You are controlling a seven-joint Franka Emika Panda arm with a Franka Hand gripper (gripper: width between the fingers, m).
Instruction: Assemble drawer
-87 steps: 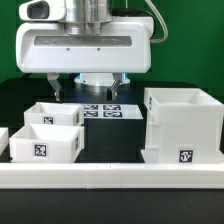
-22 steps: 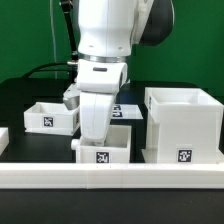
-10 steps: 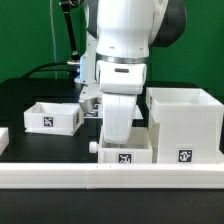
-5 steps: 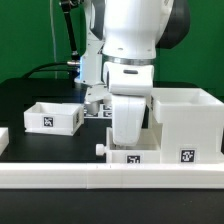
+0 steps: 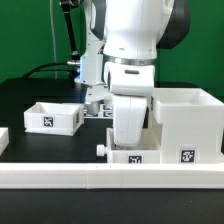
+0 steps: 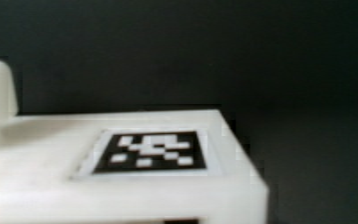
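Note:
The large white hollow shell stands at the exterior view's right, with a tag low on its front. A small white tray with a side knob sits low beside the shell's left wall, just behind the front rail. My gripper reaches down into this tray and is shut on it; the white hand hides the fingers. The wrist view shows the tray's tagged face very close and blurred. The second tray rests on the table at the exterior view's left.
A long low white rail runs along the table's front edge. The marker board lies behind the arm. Part of another white piece shows at the exterior view's left edge.
My arm has carried the small tray toward the exterior view's right until it sits against the shell's left side. It has barely moved in the last half second.

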